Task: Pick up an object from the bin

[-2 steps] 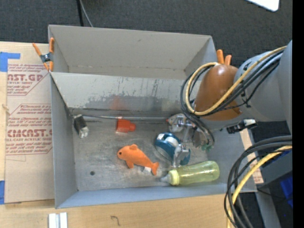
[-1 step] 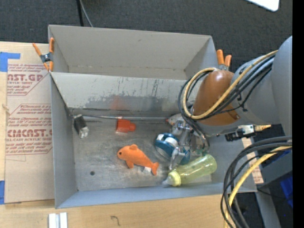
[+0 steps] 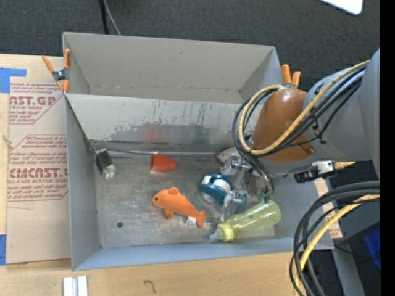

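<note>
My pincer (image 3: pixel 239 190) is down in the right part of the grey metal bin (image 3: pixel 80 184), low over the floor and near the front wall. Whether it is open or closed I cannot tell, and I cannot see anything held in it.

Just to its left lies a blue-and-white rounded thing (image 3: pixel 213 187), close against my pincer. I cannot tell if the two touch, nor what kind of thing it is. Just in front of my pincer a pale yellow-green plastic bottle (image 3: pixel 252 221) lies on its side along the front wall, its cap end pointing to the left.

Farther left, in the middle of the floor, an orange toy fish (image 3: pixel 176 203) lies flat with its tail toward the bottle. Behind the fish, near the back wall, sits a small orange block (image 3: pixel 163 163). Well apart from all of these, in the back left corner, is a small black-and-silver thing (image 3: pixel 105 163).

Above my pincer my wrist carries its orange cover (image 3: pixel 278 125), with yellow and black cables (image 3: pixel 245 123) looping round it, and my arm comes in over the bin's right rim.
</note>
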`<state>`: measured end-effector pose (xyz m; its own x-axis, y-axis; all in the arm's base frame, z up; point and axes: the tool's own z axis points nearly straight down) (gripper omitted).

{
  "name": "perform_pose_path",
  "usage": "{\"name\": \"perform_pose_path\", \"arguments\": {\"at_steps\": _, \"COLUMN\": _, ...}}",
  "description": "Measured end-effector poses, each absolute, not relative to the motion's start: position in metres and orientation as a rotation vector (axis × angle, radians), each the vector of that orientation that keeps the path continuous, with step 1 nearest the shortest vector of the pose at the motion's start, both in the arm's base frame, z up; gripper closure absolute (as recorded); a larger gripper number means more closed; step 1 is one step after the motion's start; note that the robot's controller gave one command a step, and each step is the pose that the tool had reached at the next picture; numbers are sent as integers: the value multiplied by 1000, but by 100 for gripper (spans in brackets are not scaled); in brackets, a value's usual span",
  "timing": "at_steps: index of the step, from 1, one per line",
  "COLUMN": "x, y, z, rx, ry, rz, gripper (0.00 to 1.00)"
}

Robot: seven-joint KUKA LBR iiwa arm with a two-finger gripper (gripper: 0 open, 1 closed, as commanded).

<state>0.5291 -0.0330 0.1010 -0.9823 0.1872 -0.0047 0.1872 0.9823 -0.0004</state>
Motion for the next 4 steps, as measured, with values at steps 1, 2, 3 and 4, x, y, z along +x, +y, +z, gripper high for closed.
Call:
{"name": "perform_pose_path", "arguments": {"at_steps": 1, "x": 529, "y": -34, "z": 76, "rx": 357, "ry": 3085, "rz": 2, "gripper": 0}}
{"name": "perform_pose_path", "arguments": {"at_steps": 2, "x": 523, "y": -29, "z": 74, "rx": 559, "ry": 3070, "rz": -2, "gripper": 100}}
{"name": "perform_pose_path", "arguments": {"at_steps": 3, "x": 523, "y": -29, "z": 74, "rx": 558, "ry": 3070, "rz": -2, "gripper": 100}}
{"name": "perform_pose_path", "arguments": {"at_steps": 4, "x": 523, "y": -29, "z": 74, "rx": 559, "ry": 3072, "rz": -2, "gripper": 100}}
